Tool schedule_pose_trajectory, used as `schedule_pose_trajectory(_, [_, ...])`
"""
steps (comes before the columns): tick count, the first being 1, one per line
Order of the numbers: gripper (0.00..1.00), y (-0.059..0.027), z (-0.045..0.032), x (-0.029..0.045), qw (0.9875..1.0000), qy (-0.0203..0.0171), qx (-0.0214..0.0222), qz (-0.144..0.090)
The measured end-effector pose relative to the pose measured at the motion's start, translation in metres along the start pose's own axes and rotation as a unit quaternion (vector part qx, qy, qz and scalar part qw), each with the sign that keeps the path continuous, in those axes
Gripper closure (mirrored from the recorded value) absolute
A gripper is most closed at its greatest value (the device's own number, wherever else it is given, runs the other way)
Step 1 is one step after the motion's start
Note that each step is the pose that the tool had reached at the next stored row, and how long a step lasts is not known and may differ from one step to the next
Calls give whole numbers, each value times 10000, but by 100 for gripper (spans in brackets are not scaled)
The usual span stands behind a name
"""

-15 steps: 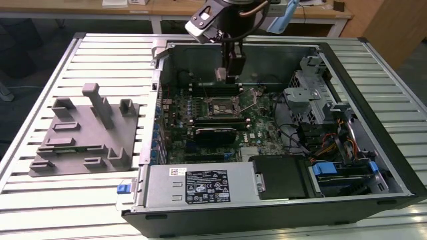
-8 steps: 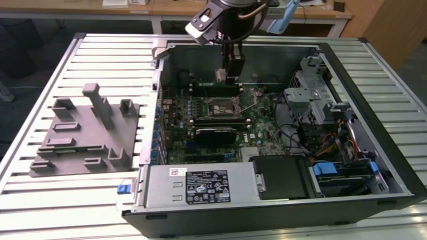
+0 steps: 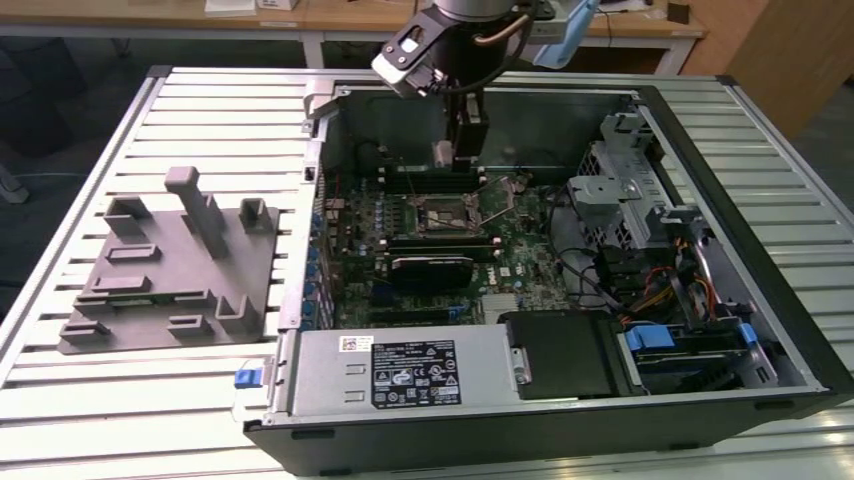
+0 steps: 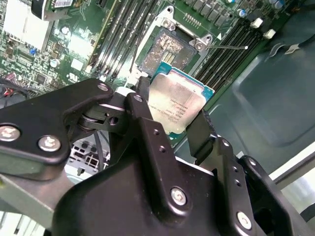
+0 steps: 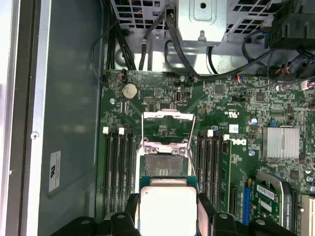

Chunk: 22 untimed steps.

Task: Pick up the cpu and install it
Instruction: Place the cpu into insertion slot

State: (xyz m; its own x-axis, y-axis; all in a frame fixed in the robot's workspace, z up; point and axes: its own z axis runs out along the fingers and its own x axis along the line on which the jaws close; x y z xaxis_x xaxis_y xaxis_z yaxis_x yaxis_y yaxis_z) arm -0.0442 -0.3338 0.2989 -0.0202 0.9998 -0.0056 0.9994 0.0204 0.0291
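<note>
The gripper [image 4: 173,114] is pinching the cpu [image 4: 181,101] between its jaws by opposite edges, holding it raised near the open socket [image 4: 170,49]. The install step is in hand; seating likely calls for centring and squaring over that socket.

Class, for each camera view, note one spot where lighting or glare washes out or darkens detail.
First wrist view: the cpu lid is bleached nearly white. Second wrist view: a heatsink blows out to white. Exterior view: the slatted table is bright, the computer case interior darker.
</note>
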Motion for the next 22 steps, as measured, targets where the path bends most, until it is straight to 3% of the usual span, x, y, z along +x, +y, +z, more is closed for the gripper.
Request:
schedule_pose_trajectory(3, [46,-1,41,12,10000,0,-23,11])
schedule_pose_trajectory(22, [46,-12,381,26,10000,14,-26,44])
